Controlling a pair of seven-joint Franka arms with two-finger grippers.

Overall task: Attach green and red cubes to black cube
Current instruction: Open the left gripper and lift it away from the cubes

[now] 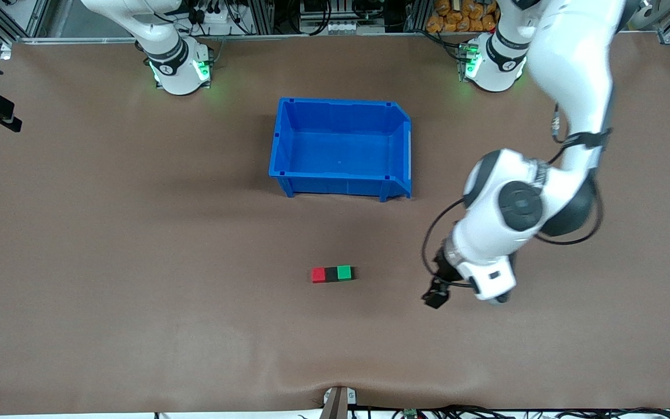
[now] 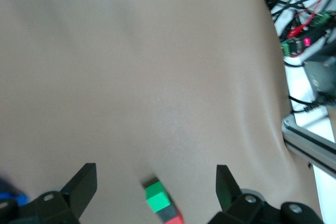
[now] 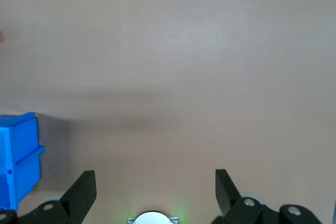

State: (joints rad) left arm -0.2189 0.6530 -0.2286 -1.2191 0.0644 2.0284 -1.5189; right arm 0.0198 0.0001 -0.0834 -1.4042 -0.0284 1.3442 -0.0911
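Observation:
The red cube (image 1: 318,274), the black cube (image 1: 331,273) and the green cube (image 1: 344,272) lie touching in one row on the brown table, black in the middle. In the left wrist view the green cube (image 2: 157,199), black cube (image 2: 169,213) and a sliver of the red cube (image 2: 179,219) show low between the fingers. My left gripper (image 1: 435,298) (image 2: 155,170) hangs open and empty over the table, beside the row toward the left arm's end. My right gripper (image 3: 153,174) is open and empty over bare table by its own base; the front view shows only part of it.
A blue bin (image 1: 335,185) stands empty, farther from the front camera than the cube row; its corner (image 3: 18,156) shows in the right wrist view. Cables and a metal frame (image 2: 310,145) line the table edge nearest the front camera.

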